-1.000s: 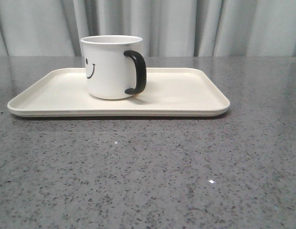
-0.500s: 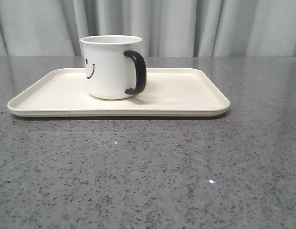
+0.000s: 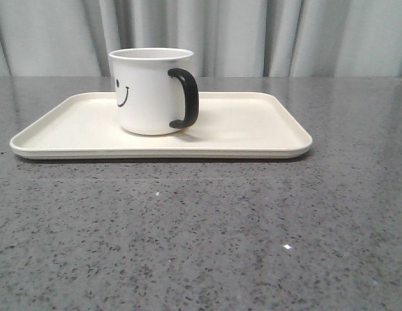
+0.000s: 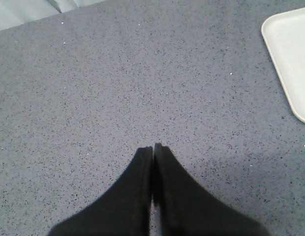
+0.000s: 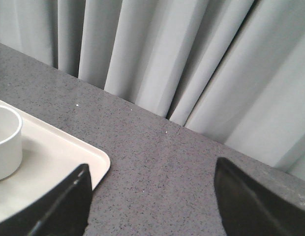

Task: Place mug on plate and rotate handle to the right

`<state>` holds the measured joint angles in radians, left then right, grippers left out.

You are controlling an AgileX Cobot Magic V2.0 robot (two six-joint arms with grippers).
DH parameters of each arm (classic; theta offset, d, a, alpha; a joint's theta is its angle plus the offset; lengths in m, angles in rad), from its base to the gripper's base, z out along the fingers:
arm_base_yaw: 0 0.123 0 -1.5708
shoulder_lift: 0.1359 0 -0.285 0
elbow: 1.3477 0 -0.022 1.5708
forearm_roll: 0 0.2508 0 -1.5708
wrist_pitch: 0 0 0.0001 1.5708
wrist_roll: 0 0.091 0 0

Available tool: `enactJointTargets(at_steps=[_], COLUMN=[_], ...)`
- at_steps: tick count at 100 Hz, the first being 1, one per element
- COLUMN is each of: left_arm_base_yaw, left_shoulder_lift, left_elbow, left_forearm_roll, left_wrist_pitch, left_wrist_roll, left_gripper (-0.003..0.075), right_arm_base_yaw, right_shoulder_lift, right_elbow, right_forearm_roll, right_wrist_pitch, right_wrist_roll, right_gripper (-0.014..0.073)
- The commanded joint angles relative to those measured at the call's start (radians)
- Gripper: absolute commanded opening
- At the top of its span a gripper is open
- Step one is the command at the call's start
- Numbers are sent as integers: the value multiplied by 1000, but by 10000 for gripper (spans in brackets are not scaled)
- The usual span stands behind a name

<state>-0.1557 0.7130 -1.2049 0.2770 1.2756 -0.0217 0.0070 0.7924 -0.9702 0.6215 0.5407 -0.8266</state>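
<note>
The white mug (image 3: 149,91) with a black smiley face stands upright on the cream plate (image 3: 253,129), left of the plate's middle. Its black handle (image 3: 186,97) points right and a little toward the camera. Neither gripper shows in the front view. My left gripper (image 4: 153,147) is shut and empty over bare table, with a corner of the plate (image 4: 290,54) off to one side. My right gripper (image 5: 151,169) is open and empty above the table beside a corner of the plate (image 5: 88,157); the mug (image 5: 6,140) shows at the frame's edge.
The speckled grey table (image 3: 201,233) stretches in front of the plate. Grey curtains (image 3: 253,35) hang behind the table's far edge and also show in the right wrist view (image 5: 192,64).
</note>
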Motion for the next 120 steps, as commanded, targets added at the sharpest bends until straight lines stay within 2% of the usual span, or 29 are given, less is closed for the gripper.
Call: enactJointTargets(at_steps=[1, 19, 43, 76, 98, 120], left_arm_base_yaw=[5, 5, 5, 5, 5, 5], left_shoulder_lift=[2, 2, 2, 2, 2, 2], left_elbow=[-5, -1, -1, -1, -1, -1], left_forearm_roll=[17, 17, 15, 13, 12, 12], left_wrist_pitch=[-73, -83, -98, -95, -89, -86], left_wrist_roll=[-12, -12, -12, -12, -12, -12], left_gripper=[-20, -20, -20, -20, -20, -20], right_arm_base_yaw=[-1, -1, 15, 195, 302, 347], right_shoulder_lift=[4, 74, 271, 579, 738, 852], right_elbow=[-32, -113, -408, -759, -851, -857], right_forearm_roll=[28, 32, 79, 137, 135, 135], right_wrist_pitch=[-57, -20, 205, 358, 387, 397], right_wrist_roll=[-5, -5, -5, -5, -5, -5], right_gripper=[525, 525, 525, 525, 525, 525])
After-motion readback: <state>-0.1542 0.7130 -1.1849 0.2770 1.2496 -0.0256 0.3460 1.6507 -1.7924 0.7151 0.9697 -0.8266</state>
